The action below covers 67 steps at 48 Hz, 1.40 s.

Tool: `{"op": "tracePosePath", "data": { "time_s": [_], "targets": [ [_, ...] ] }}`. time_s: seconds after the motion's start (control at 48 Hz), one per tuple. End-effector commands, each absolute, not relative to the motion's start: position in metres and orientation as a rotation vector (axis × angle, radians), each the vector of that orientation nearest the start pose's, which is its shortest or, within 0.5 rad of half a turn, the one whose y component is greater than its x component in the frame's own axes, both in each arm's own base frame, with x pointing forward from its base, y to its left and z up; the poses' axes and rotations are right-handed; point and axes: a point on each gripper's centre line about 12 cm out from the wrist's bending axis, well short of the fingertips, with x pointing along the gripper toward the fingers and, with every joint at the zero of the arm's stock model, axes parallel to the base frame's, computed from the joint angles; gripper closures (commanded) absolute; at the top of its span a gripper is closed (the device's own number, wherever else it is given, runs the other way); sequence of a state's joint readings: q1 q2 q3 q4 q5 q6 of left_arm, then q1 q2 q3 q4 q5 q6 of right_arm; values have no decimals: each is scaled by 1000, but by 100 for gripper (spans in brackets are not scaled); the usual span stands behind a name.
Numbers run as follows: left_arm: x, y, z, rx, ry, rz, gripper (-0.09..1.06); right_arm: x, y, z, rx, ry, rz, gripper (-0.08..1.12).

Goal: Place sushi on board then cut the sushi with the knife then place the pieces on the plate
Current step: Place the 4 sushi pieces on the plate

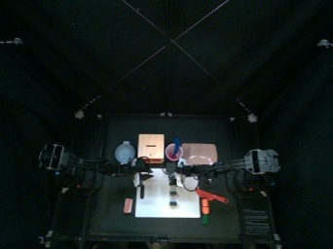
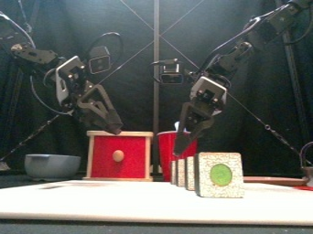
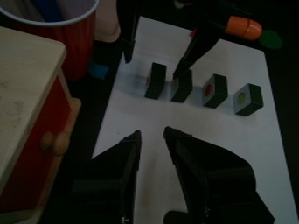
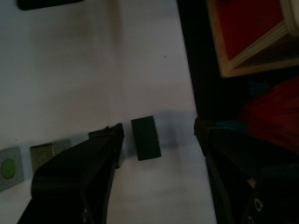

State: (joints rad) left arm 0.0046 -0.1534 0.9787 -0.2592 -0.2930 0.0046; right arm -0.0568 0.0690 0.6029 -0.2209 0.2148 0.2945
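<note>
Sushi pieces (image 3: 183, 86) stand on board (image 3: 239, 171) (blue knife (image 3: 41, 7) in cup (image 3: 59, 52))

From the front, the nearest sushi piece (image 2: 221, 175) hides most of the row behind it, while the right gripper (image 2: 186, 142) covers part of the red cup (image 2: 167, 157).

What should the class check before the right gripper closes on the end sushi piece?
1. Four sushi pieces stand apart on the white board: ok.
2. The right gripper is open: ok.
3. The end piece is lined up between its jaws: ok.
4. Jaws low enough to grip: cannot tell.
5. The left gripper is clear of the row: ok.
6. Room on the pink tray: ok.
</note>
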Motion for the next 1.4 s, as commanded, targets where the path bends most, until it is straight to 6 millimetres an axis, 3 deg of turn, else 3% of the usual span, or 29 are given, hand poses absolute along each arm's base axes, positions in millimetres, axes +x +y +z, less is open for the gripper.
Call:
{"op": "tracePosePath", "data": {
  "time_s": [0.021,0.688,0.812,0.979,1.062,1.167,1.396],
  "targets": [
    [321,10,160,-220,499,138,26,396,-32,157,81,844,-141,9],
    [317,10,156,-223,512,142,26,399,-31,135,91,910,-146,11],
    [317,10,156,-223,512,142,26,400,-30,132,97,917,-146,19],
    [317,10,155,-223,515,142,26,399,-30,134,109,921,-151,42],
    [317,10,155,-223,514,142,26,396,-30,139,117,929,-158,50],
    [317,10,155,-223,514,142,26,387,-31,155,126,946,-175,50],
    [317,12,155,-221,513,146,26,356,-33,205,135,928,-205,50]
  ]
}}
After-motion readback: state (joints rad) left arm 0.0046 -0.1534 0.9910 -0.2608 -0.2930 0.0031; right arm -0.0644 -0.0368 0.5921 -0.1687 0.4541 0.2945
